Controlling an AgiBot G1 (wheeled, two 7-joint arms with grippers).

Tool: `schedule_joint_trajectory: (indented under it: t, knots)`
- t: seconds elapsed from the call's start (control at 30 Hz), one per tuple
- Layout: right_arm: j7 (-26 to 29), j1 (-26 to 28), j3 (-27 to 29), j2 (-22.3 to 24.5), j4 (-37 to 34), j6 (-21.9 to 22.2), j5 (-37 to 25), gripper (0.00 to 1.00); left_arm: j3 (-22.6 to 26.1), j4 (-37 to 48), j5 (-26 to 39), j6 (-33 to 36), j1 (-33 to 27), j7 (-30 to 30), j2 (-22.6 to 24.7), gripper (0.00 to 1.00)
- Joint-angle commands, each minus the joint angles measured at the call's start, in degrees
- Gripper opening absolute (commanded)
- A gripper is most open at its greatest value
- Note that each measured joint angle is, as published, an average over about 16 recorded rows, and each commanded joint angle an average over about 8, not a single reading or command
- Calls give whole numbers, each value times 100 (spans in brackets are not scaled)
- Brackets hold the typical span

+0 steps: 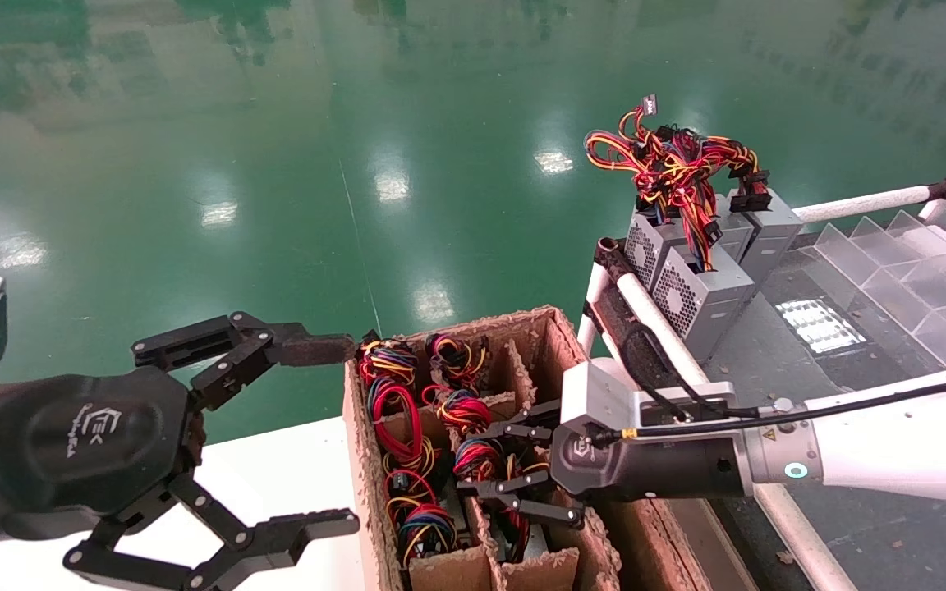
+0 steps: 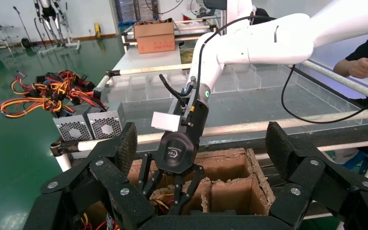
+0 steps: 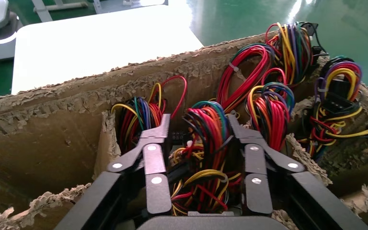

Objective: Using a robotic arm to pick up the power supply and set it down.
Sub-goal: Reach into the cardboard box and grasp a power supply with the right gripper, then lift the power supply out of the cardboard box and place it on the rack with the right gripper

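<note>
The power supply sits in a cell of the divided cardboard box [image 1: 540, 327]; its red, yellow, black and blue wire bundle [image 3: 206, 132] shows, and part of its grey metal body below. My right gripper [image 3: 199, 122] reaches down into that cell, open, with one finger on each side of the bundle [image 1: 479, 453]. The left wrist view shows this right gripper [image 2: 171, 194] dipping into the box from above. My left gripper [image 1: 333, 433] hangs open to the left of the box, holding nothing.
Other wire bundles [image 1: 395, 394] fill the neighbouring cells. Three silver power supplies [image 1: 707, 300] with tangled wires [image 1: 674, 164] stand on the right-hand table by a white pipe rail [image 1: 654, 320]. Clear divider trays [image 1: 916, 271] lie behind. A person's hand [image 2: 364, 66] is at far right.
</note>
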Motion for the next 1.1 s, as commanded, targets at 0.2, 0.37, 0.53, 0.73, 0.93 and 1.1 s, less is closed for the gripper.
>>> schedule_joint_trajectory:
  t: [0.2, 0.37, 0.53, 0.73, 0.93, 1.1]
  knots:
    - [-146, 46, 14, -35, -228, -69, 31, 0, 1, 0, -1, -1, 0, 1, -1, 100]
    - [-246, 57, 30, -55, -360, -116, 66, 0, 2, 0, -1, -1, -1, 1, -1, 100]
    - [-313, 78, 95, 2, -430, -201, 176, 0, 3, 0, -2, -1, -1, 2, -1, 100]
    - [-431, 103, 246, 255, -288, -300, 395, 0, 4, 0, -3, -2, -1, 2, -2, 100]
    - [-340, 81, 456, 659, 145, -416, 804, 0, 5, 0, -4, -2, -1, 3, -2, 100]
    - [110, 109, 616, 1049, 569, -507, 1426, 0, 6, 0, -4, -3, -1, 3, -2, 100]
